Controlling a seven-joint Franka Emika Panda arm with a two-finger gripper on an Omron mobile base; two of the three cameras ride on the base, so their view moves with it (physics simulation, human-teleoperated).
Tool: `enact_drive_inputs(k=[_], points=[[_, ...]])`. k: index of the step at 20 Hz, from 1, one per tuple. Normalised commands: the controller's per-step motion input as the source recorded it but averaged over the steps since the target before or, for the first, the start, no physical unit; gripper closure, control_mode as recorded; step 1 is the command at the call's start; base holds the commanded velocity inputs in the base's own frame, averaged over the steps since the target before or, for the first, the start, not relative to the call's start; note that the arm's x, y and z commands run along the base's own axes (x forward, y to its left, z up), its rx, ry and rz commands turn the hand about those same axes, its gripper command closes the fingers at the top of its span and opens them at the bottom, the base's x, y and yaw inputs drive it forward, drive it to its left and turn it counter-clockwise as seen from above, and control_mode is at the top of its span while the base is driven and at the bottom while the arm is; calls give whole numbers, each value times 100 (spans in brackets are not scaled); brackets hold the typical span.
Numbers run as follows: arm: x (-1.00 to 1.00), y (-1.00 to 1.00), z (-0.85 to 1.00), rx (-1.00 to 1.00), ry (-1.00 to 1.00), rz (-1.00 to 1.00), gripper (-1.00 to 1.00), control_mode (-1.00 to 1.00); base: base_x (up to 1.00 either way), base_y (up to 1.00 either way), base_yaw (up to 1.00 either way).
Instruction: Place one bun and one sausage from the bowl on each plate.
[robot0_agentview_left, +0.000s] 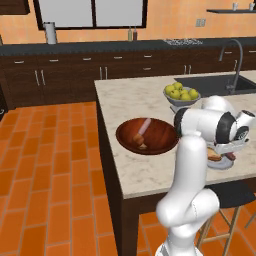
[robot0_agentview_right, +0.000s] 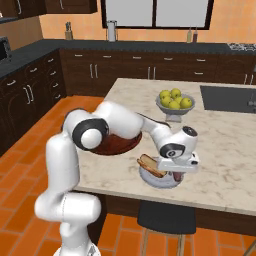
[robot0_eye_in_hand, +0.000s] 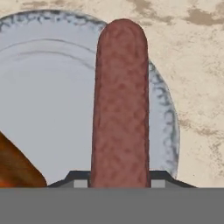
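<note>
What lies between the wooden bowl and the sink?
The grey bowl of apples stands between the wooden bowl and the sink, seen in the left base view.

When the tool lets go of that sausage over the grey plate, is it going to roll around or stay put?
The sausage looks round and smooth, so it may roll a little. The grey plate has a raised rim that would probably stop it. It looks stiff, sticking straight out from the tool without sagging.
</note>
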Motion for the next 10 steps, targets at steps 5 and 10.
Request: enact_drive_inputs(k=[5, 10], points=[[0, 2, -12, 3, 4, 2, -100, -100, 0, 0, 0], [-17, 41, 34, -1, 0, 8, -100, -100, 0, 0, 0]])
